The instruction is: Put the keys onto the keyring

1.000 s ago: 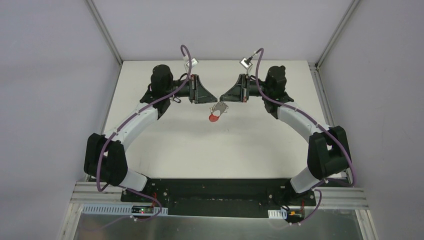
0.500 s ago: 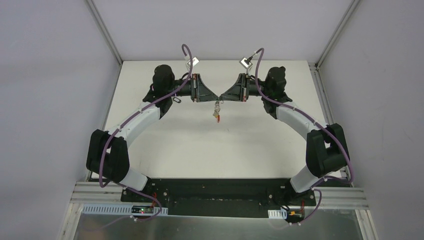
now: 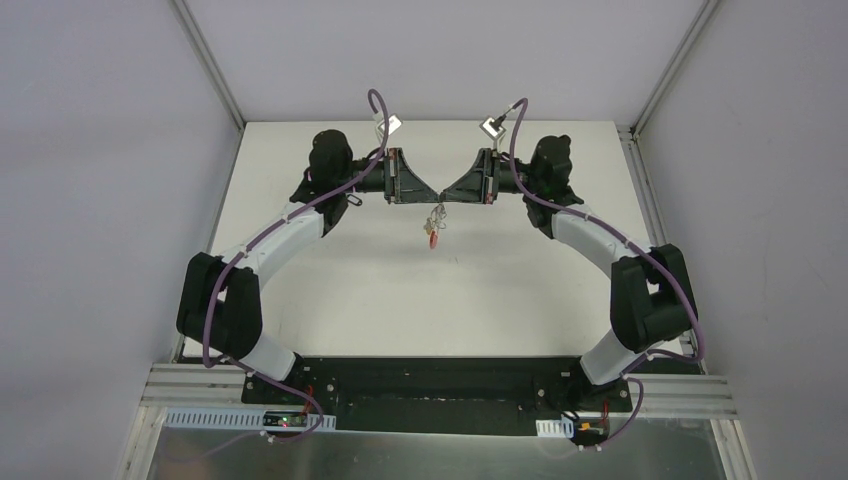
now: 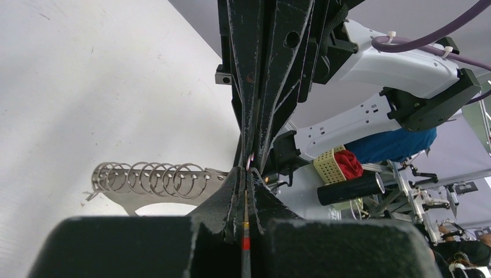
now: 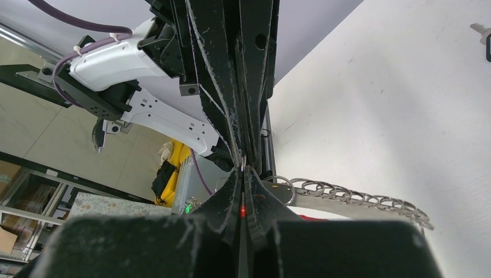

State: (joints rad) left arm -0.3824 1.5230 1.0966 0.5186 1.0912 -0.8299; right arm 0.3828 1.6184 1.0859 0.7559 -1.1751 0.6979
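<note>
Red-banded keyring (image 3: 433, 228) in the tight grip of left tool (image 3: 429, 197) and right tool (image 3: 447, 197), tip to tip.

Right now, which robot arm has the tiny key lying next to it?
The left arm: the black-headed key lies right beside it, far from the right arm.

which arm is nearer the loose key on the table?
Left. The key lies just beside the wrist of the left arm; the right arm is beyond the hanging keyring, on the opposite side.
</note>
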